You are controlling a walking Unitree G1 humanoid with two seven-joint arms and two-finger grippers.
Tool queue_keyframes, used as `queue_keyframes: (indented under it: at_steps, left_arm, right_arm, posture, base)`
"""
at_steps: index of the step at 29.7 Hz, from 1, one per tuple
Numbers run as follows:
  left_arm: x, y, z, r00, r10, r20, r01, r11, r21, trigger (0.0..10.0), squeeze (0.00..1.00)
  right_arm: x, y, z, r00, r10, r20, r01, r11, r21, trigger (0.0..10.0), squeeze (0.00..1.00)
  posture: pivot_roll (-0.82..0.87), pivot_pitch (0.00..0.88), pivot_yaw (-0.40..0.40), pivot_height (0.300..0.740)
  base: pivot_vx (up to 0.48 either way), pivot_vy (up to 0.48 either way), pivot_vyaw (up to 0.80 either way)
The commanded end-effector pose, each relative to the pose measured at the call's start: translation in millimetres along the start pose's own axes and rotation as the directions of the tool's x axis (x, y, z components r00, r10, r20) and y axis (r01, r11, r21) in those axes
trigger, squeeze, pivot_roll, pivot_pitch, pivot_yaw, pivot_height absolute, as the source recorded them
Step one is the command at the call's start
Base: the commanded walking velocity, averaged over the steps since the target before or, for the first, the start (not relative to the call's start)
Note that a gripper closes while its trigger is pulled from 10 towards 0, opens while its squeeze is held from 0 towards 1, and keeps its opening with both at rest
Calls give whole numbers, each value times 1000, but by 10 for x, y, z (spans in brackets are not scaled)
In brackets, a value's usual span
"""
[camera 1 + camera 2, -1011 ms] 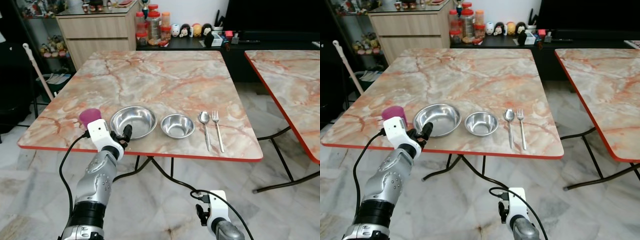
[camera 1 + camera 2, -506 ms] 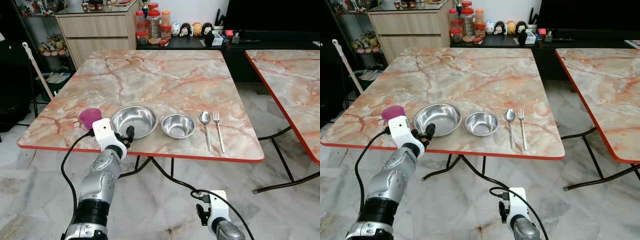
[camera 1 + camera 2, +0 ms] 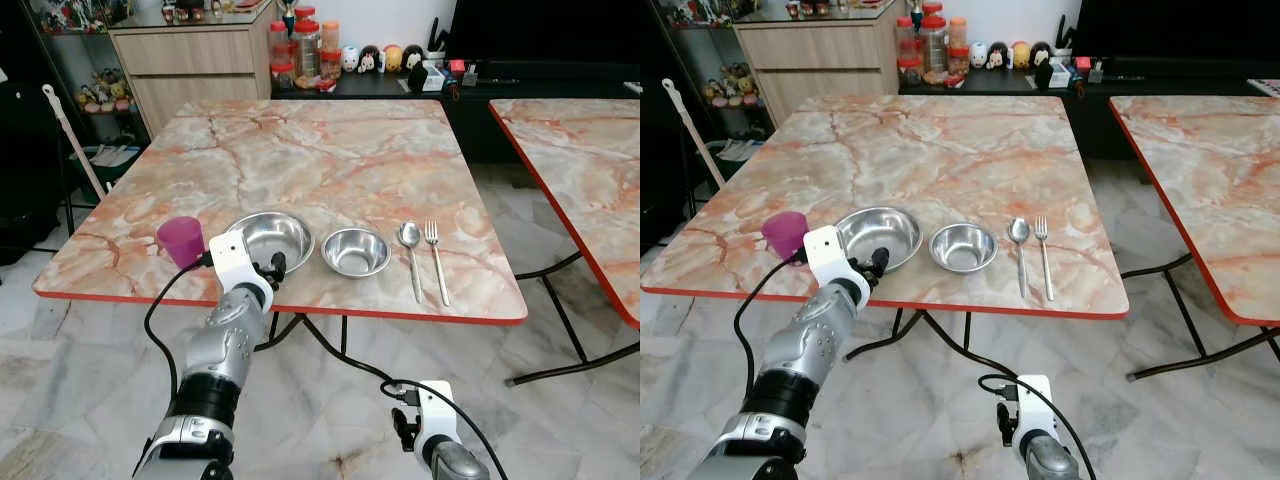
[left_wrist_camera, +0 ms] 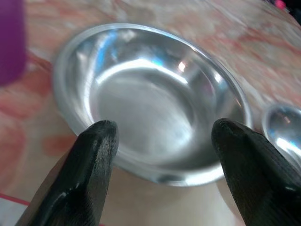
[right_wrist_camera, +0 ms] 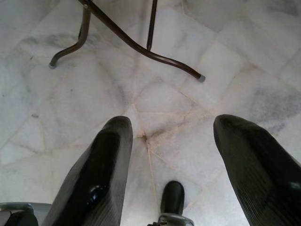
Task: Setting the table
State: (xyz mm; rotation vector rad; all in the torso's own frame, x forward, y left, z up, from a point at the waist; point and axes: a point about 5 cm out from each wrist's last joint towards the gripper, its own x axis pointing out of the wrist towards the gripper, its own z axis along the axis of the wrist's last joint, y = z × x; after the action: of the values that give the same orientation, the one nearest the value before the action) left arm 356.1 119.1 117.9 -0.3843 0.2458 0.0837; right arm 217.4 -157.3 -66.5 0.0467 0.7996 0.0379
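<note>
My left pincer sits at the near rim of the large steel bowl, its two black fingers spread wide and gripping nothing. Through the left wrist camera I see both fingertips poised just in front of the bowl's rim, one toward each side of it; I cannot tell whether either tip touches the metal. From the head camera the left pincer hovers over the front edge of the tabletop, with its white wrist housing between the bowl and the purple cup.

The cup stands upright just to the left of the large bowl, near the tabletop's front edge. To the right of the large bowl, close beside it but apart, sits a small steel bowl. Further right lie a spoon and a fork, side by side and parallel, their heads pointing away from me, spoon nearer the small bowl.

My right pincer hangs low beneath the tabletop, released, its fingers parted over the pale marble floor, with the dark metal table legs ahead of it.

Beyond the tabletop a wooden cabinet stands against the wall, with jars beside it on a dark low shelf. A second marbled table stands to the right.
</note>
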Motion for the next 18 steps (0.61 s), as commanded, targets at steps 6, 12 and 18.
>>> queue_keyframes:
  at_steps: [6,12,18]
  left_arm:
    - [14,14,159,996,51,68,-50,998,-29,10000,0]
    - [28,102,129,993,105,57,-105,994,-2,10000,0]
    - [61,193,-17,989,143,32,-144,989,32,10000,0]
  right_arm:
    - [-3,-9,-5,1000,-9,3,9,1000,23,10000,0]
    - [-2,-4,-6,1000,-6,2,6,1000,21,10000,0]
    - [0,10,-2,1000,-2,3,2,1000,21,10000,0]
  posture:
    - [18,0,37,728]
    - [27,0,35,728]
    - [18,0,38,728]
  base:
    - [0,0,0]
    - [0,0,0]
    - [0,0,0]
